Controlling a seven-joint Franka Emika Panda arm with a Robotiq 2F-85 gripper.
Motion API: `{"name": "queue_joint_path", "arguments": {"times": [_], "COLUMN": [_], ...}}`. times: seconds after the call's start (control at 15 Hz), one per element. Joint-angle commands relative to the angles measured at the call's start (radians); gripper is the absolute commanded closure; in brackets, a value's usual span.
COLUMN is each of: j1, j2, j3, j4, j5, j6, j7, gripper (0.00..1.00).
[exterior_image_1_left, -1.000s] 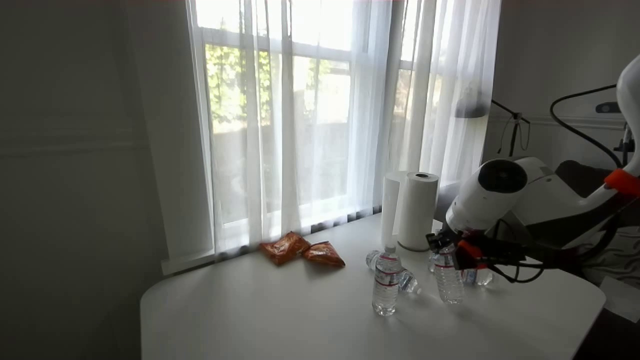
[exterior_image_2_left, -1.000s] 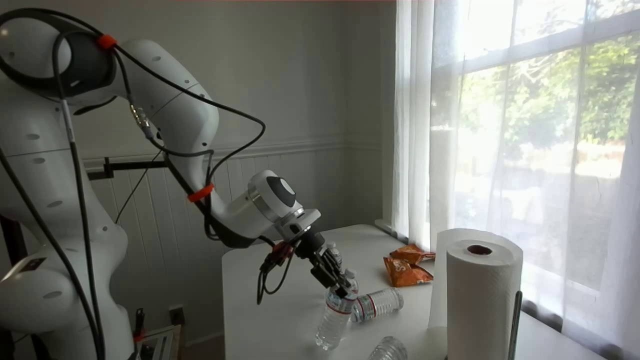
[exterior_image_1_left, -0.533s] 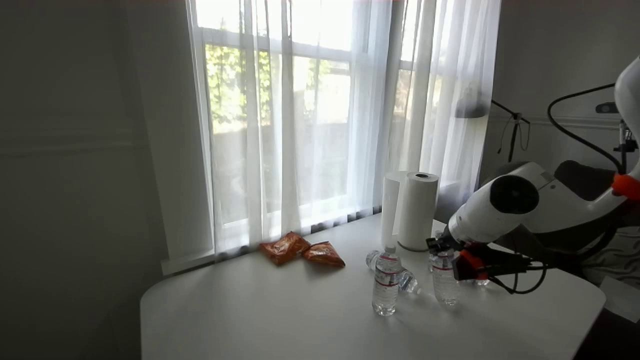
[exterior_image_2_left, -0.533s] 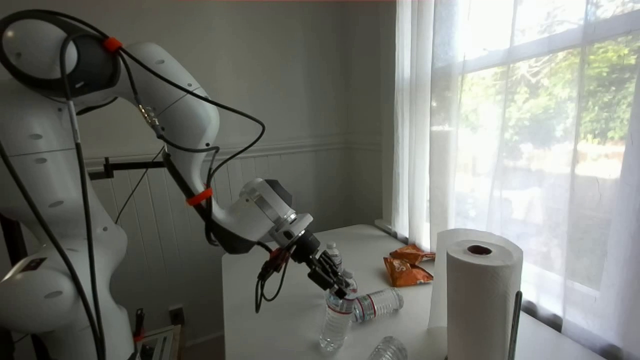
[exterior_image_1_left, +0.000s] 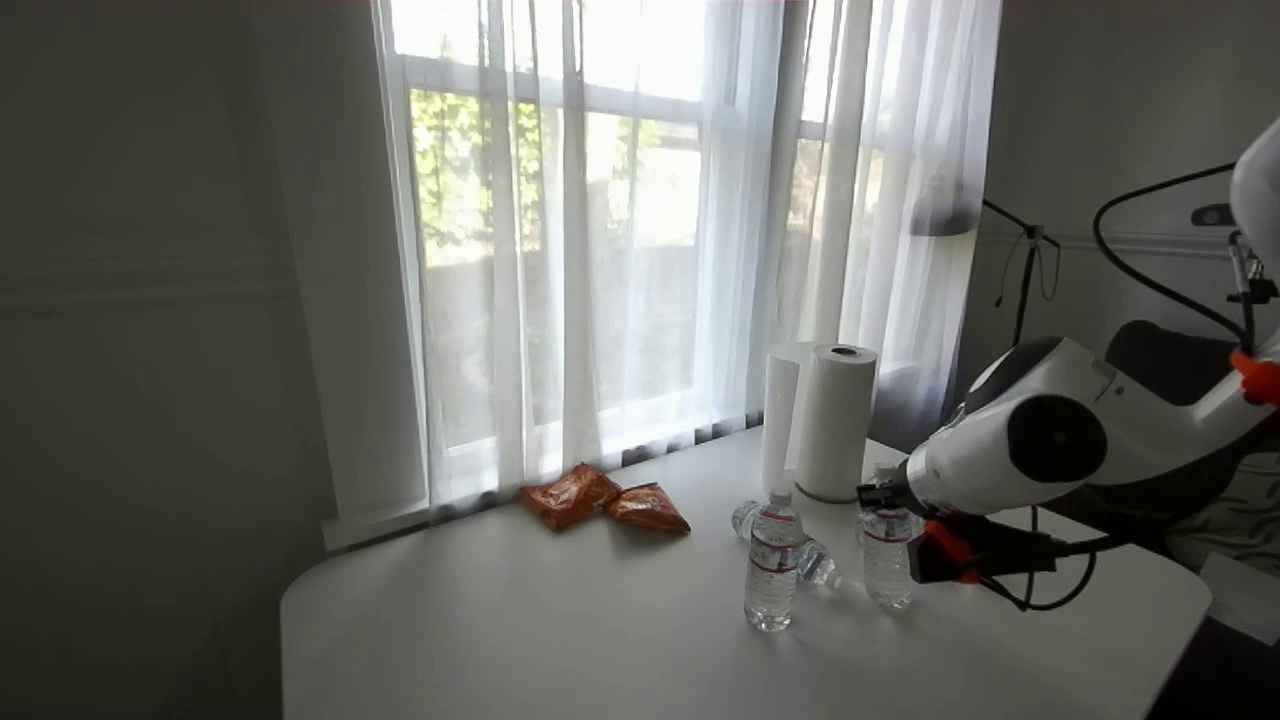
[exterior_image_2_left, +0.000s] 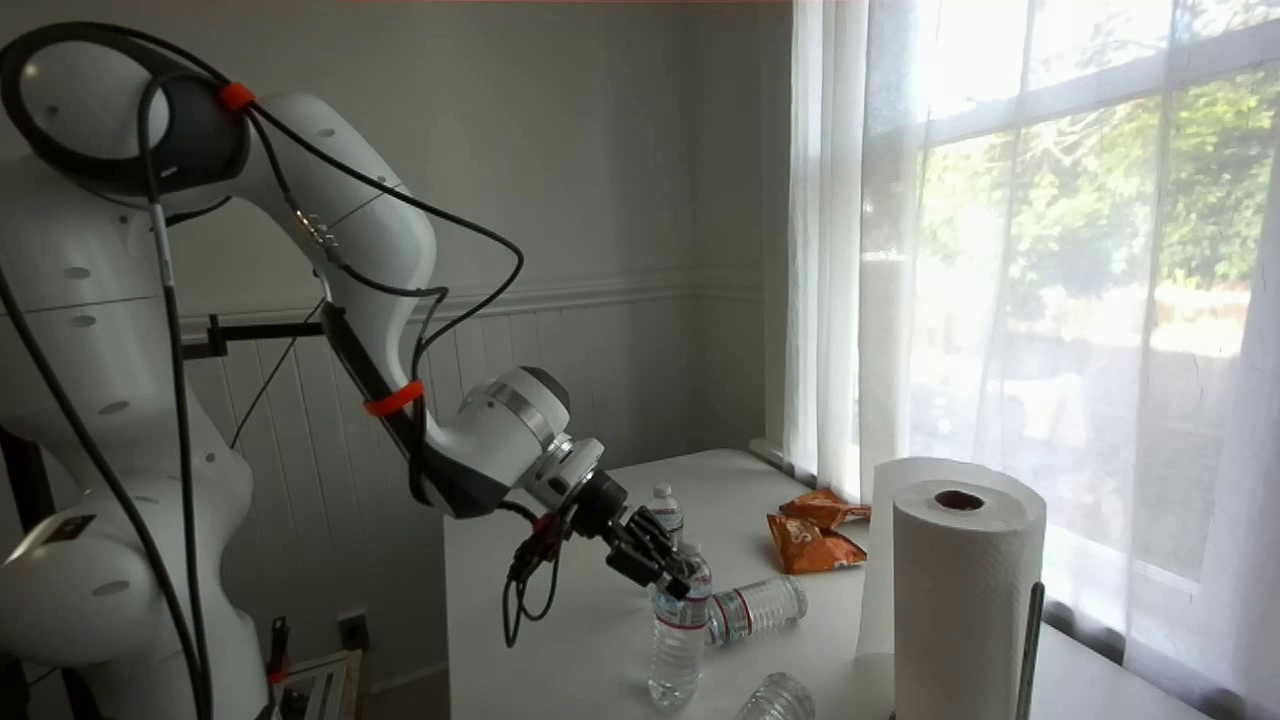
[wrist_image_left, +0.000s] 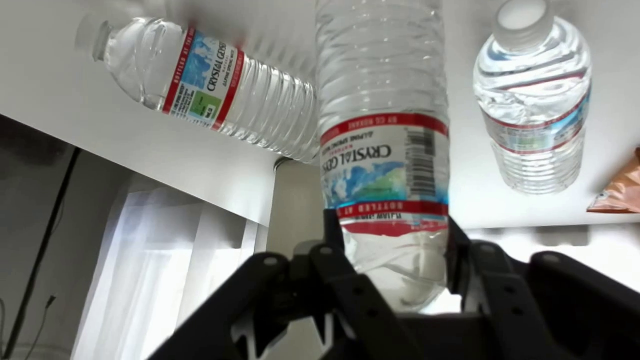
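In the wrist view, a lying bottle (wrist_image_left: 215, 82) is seen left of the gripper (wrist_image_left: 395, 230). The held bottle (wrist_image_left: 385, 155) is clasped at its shoulder by the gripper, its nearly upright long axis crossed at a slant; base contact cannot be told. Rightward, a standing bottle (wrist_image_left: 532, 107), then a bag (wrist_image_left: 621, 187), are seen.

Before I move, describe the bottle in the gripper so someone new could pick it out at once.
Start at the white table, with the paper towel roll on it. Follow the robot arm down to the black gripper. The clear water bottle there shares its red-banded label with a lying bottle and a standing bottle nearby, but only it is clamped.
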Motion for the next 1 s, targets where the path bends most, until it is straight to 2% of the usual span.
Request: {"name": "queue_joint_path", "arguments": {"times": [0.0, 0.2, 0.27, 0.33, 0.67, 0.93], "j1": [0.057, 0.076, 0.080, 0.082, 0.081, 0.074], "j2": [-0.007, -0.003, -0.002, -0.002, -0.007, -0.040], "j3": [-0.025, -0.030, -0.033, -0.035, -0.051, -0.070], "j4": [-0.032, -0.042, -0.044, -0.046, -0.060, -0.066], "j5": [-0.074, -0.073, -0.070, -0.068, -0.061, -0.047], "j6": [-0.051, -0.074, -0.080, -0.082, -0.082, -0.067], "j7": [0.114, 0.135, 0.138, 0.141, 0.157, 0.126], "gripper": [0.79, 0.76, 0.67, 0.35, 0.01, 0.00]}}
